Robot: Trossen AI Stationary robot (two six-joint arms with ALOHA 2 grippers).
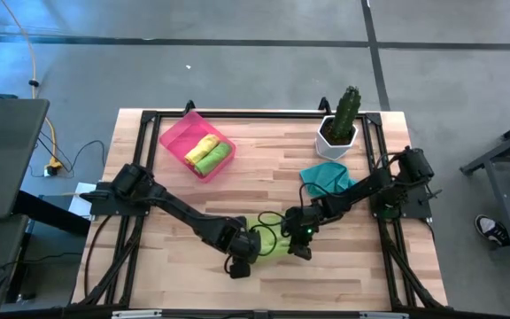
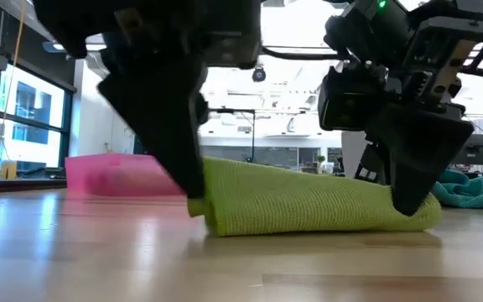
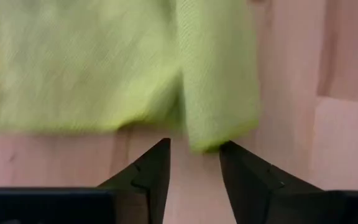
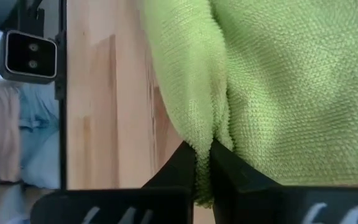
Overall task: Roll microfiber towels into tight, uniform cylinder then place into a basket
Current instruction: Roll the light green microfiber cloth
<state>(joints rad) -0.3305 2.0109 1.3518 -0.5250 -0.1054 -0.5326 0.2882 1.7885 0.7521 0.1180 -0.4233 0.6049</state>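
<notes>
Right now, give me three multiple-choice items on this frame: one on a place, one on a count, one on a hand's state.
1. Where does the teal towel lie?
A. in the pink basket
B. on the table beside the cactus pot
C. under the left arm

2. How many rolled towels lie in the pink basket?
A. none
B. two
C. four

3. What is the right hand doing?
A. pinching the lime green towel's edge
B. open above the basket
C. holding the teal towel

Answers:
1 B: it sits on bare wood just below the cactus pot.
2 B: one yellow, one green.
3 A: its fingers close on a fold of the lime green towel.
</notes>
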